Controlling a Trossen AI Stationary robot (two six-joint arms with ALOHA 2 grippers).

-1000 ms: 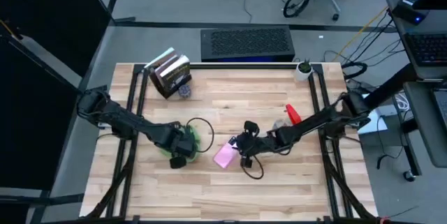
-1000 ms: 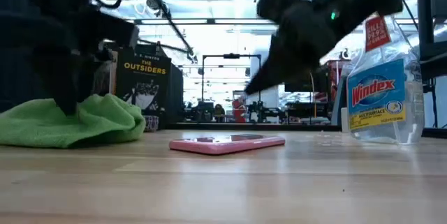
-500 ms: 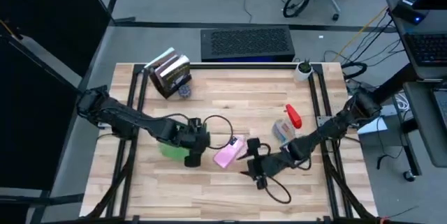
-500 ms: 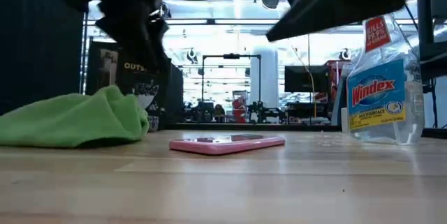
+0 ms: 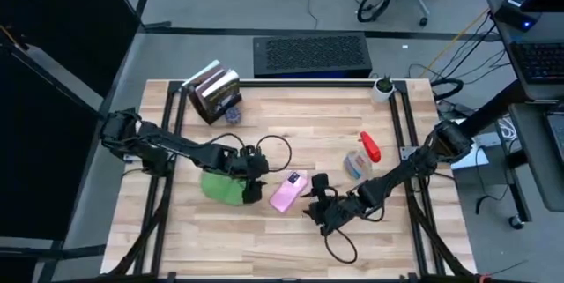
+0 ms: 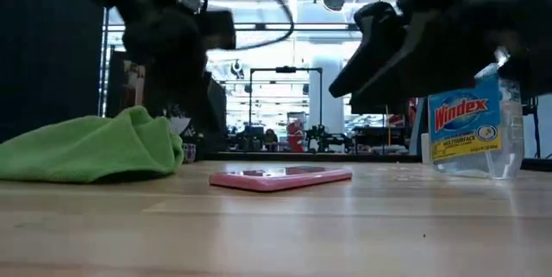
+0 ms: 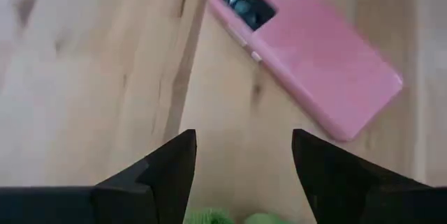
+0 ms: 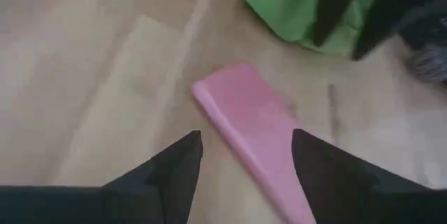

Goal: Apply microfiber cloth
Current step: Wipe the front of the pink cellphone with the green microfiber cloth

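Note:
The bright green microfiber cloth (image 5: pixel 222 186) lies bunched on the wooden table, left of centre; the low view also shows the cloth (image 6: pixel 90 149). A pink phone (image 5: pixel 287 192) lies flat just right of it, camera side up. My left gripper (image 5: pixel 257 180) hovers open between the cloth's right edge and the phone (image 7: pixel 307 63), with a sliver of cloth (image 7: pixel 230 218) below its fingers. My right gripper (image 5: pixel 315 200) hovers open just right of the phone (image 8: pixel 255 140), facing the cloth (image 8: pixel 297 8).
A clear spray bottle with a red trigger (image 5: pixel 361 158) stands right of the phone. A stack of books (image 5: pixel 214 94) stands at the far left. A small white cup (image 5: pixel 382 87) is at the far right corner. Bare table runs along the near edge.
My left gripper has risen off the cloth and gone right toward the phone; the cloth stays bunched on the table. My right gripper has drawn back from the phone toward the near edge.

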